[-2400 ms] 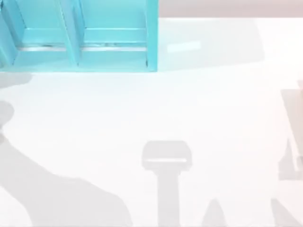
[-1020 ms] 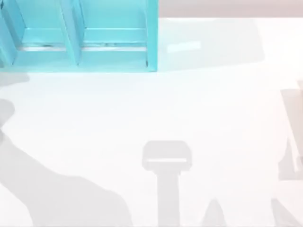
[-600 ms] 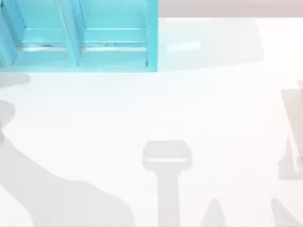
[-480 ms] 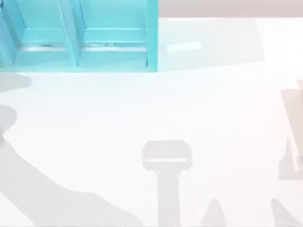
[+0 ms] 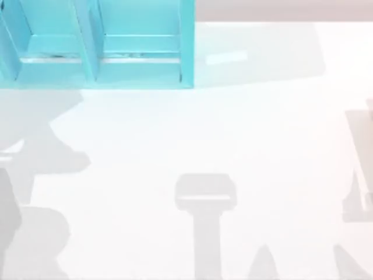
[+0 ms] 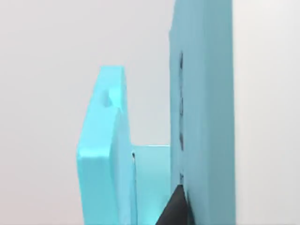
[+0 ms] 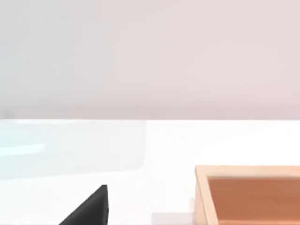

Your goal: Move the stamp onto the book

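Observation:
The stamp and the book are both out of view. A dark part of my left gripper sits close against the turquoise shelf unit, next to one of its upright panels. In the right wrist view, a dark part of my right gripper hangs over the white table, apart from a tan wooden box. On the top view, grey arm shadows lie at the left and right edges of the table.
The turquoise shelf unit stands at the table's back left, with upright dividers and open bays. The tan wooden box has a pale rim and an orange-brown inside. A T-shaped grey shadow lies on the white table at front centre.
The left arm's shadow on the top view has changed shape and spread up towards the shelf unit's front. The shadows at the right edge have stayed the same.

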Motion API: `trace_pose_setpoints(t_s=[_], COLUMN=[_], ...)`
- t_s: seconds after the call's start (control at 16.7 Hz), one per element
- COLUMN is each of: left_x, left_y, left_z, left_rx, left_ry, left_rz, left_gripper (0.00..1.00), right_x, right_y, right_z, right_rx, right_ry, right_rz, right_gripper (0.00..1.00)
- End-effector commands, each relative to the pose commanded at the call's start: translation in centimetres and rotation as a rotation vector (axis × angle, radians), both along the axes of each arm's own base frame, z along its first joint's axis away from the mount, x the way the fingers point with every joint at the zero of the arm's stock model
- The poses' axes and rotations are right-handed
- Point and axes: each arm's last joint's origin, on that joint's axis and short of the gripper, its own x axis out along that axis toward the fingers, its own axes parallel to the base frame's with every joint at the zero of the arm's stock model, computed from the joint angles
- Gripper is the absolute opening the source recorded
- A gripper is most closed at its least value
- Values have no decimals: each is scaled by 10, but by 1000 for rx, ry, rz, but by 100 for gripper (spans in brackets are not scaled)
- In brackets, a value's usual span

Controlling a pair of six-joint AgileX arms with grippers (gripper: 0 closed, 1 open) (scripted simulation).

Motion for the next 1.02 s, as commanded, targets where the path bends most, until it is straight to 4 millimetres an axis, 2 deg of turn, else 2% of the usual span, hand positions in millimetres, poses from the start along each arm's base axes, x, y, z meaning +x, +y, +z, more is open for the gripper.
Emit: trace_pose_setpoints(t_s=[0.12, 0.24, 0.42, 0.84, 0.96, 1.02], left_x=[-31, -55, -73, -67, -56, -49], left_y=[-6, -12, -16, -21, -32, -41], left_z=[21, 31, 36, 33, 24, 11], left_rx=[-1, -7, -17, -38, -103, -163], left_ry=[-1, 5, 15, 22, 57, 102], left_rz=[-2, -4, -5, 2, 23, 39], left_gripper=[0, 0, 0, 0, 0, 0], right_x=[0, 0, 0, 0, 0, 0], right_y=[0, 0, 0, 0, 0, 0], right_z=[0, 0, 0, 0, 0, 0], right_rx=[0, 0, 0, 0, 0, 0], right_ry=[0, 0, 0, 0, 0, 0], right_rz=[0, 0, 0, 0, 0, 0], right_gripper=[100, 100, 100, 100, 100, 100])
